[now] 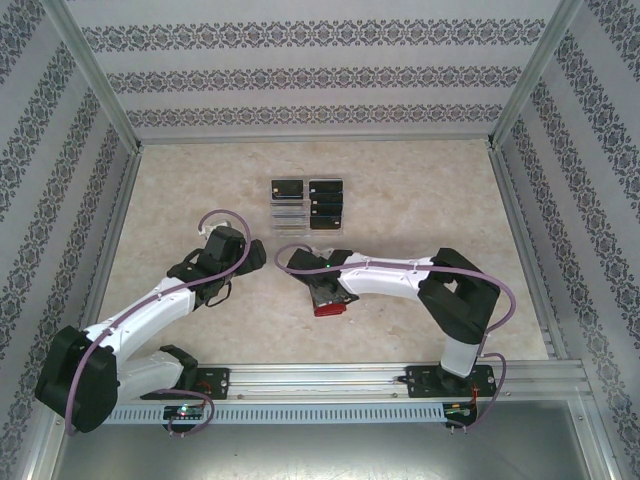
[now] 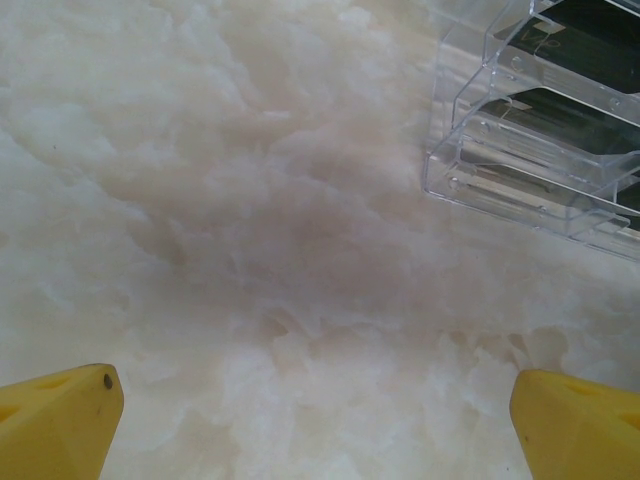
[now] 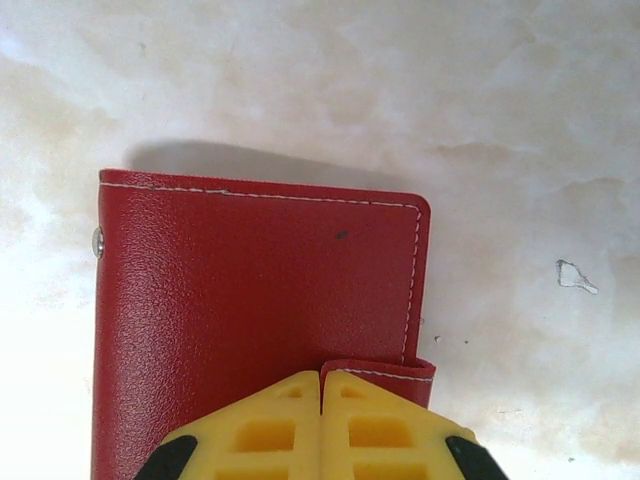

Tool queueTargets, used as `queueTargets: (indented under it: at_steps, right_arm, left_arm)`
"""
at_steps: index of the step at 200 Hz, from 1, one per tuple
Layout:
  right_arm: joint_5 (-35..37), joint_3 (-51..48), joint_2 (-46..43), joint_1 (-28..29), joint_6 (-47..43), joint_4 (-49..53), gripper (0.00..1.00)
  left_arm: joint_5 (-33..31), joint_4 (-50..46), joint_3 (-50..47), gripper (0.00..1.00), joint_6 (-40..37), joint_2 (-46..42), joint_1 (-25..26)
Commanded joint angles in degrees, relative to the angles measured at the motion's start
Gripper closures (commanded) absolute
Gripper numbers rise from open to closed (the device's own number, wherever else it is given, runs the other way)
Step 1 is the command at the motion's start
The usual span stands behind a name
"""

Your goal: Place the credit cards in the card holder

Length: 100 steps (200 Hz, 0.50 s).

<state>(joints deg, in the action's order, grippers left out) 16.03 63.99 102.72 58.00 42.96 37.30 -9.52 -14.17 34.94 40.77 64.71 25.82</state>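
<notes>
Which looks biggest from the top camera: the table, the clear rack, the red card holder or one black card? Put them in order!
1. table
2. clear rack
3. red card holder and black card: unsure. The right arm hides part of the holder, and what shows looks about card-sized.

A: What stands ahead of the left pincer (image 2: 315, 425)?
B: A clear tiered plastic rack (image 2: 450, 170), ahead and to its right, apart from it, resting on the pale marbled desk (image 2: 250, 250).
A: And farther out?
B: Well beyond the rack, white walls with grey floral stripes (image 1: 320, 80), edged by a silver metal frame (image 1: 310, 134).
</notes>
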Motion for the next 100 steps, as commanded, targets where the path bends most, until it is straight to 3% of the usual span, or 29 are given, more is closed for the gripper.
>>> queueTargets:
  at_steps: [1, 65, 100]
  right_arm:
    - [-2.18, -1.72, -3.06, 0.37, -1.44, -1.29, 1.00]
    - [-6.90, -3.00, -10.31, -0.86, -1.66, -6.26, 1.00]
    - [-7.00, -2.36, -11.88, -1.27, -1.30, -6.30, 1.00]
  left_arm:
    - [2.77, 1.07, 0.89, 0.00, -0.81, -0.37, 0.53]
    - [17.64, 11.62, -0.77, 0.00, 4.28, 2.19, 0.65]
    - [22.52, 19.22, -2.95, 0.00, 8.90, 2.67, 1.30]
